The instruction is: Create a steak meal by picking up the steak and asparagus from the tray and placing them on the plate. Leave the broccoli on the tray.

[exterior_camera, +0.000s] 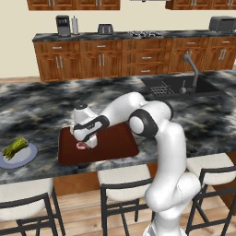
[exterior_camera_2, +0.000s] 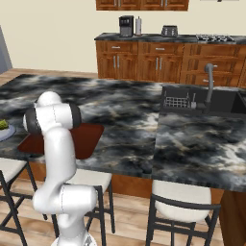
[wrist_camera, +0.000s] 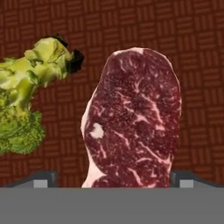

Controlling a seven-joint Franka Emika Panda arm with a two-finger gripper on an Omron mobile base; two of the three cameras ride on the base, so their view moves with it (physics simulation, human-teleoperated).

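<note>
Steak (wrist_camera: 133, 120) between spread pincer (wrist_camera: 113, 178) fingertips.

Marbled counter (exterior_camera: 41, 99): tray (exterior_camera: 115, 147), plate (exterior_camera: 27, 156).

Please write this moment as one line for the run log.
stage: reaching steak | hand: open, above steak on tray | broccoli: on tray beside steak | asparagus: on plate
</note>
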